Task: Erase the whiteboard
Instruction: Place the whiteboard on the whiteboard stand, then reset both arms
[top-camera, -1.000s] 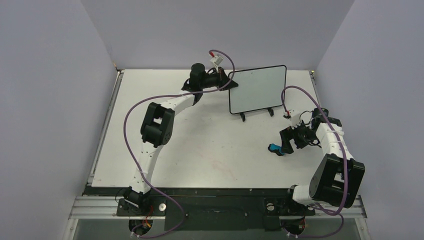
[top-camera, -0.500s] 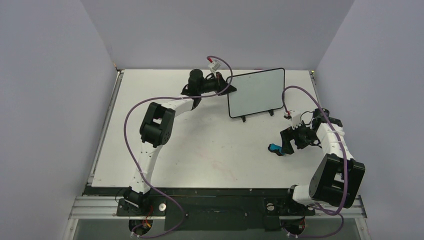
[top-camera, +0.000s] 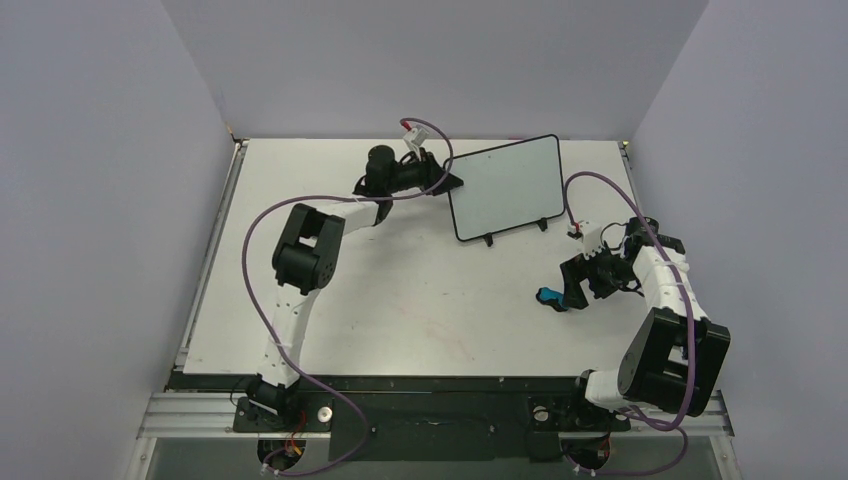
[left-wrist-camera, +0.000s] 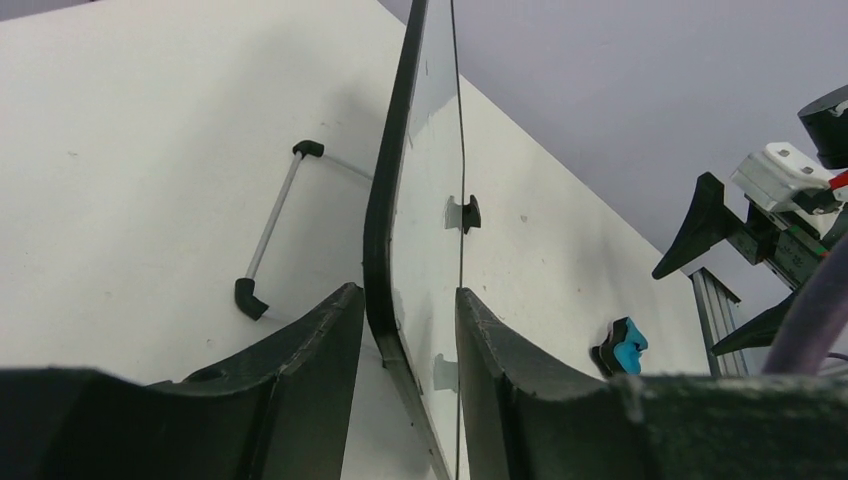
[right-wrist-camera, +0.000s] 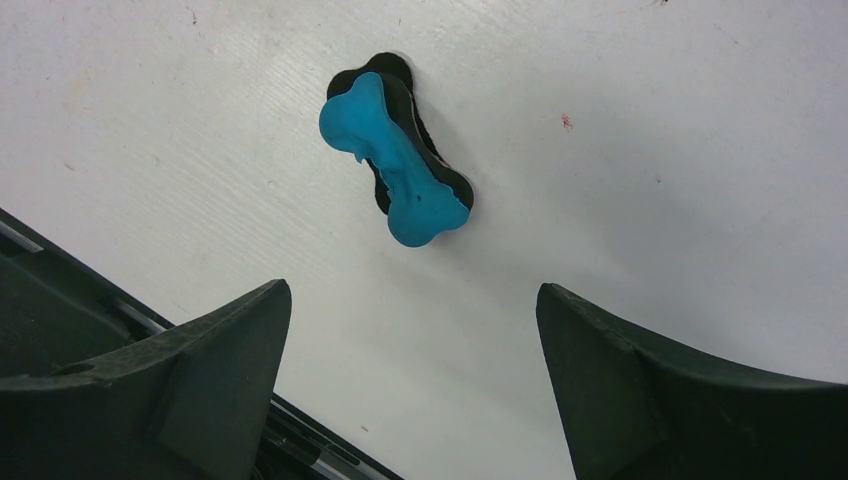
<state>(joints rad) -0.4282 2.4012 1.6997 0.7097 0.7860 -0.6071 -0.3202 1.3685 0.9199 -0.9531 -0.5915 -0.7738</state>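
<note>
So the whiteboard (top-camera: 505, 188) is standing upright on its little black feet (top-camera: 487, 240) toward the far side of the tabletop (top-camera: 400, 300), a bit right of centre and turned at an angle, with its left end closer to the arms than its right end. The face looks plain pale from the top view. The left gripper (top-camera: 450, 182) is reaching in sideways at the board's left edge. On the left wrist cam the black frame sits right between the two jaws, edge-on. The jaws are only slightly apart, and you can see a sliver of tabletop between the left finger (left-wrist-camera: 320, 350) and the frame, so it's straddling the edge, not pinching it. I honestly can't tell whether the other finger (left-wrist-camera: 495, 350) is touching the front face. Behind the board on that same cam there's a thin grey rod (left-wrist-camera: 270, 225) with black ends lying flat on the tabletop. Over on the right side, well away from the board, the right gripper (top-camera: 568, 290) hangs low with its jaws spread wide and nothing in them. The blue and black eraser (right-wrist-camera: 400, 165) lies flat on the tabletop just ahead of the fingertips, not touching either one.
</note>
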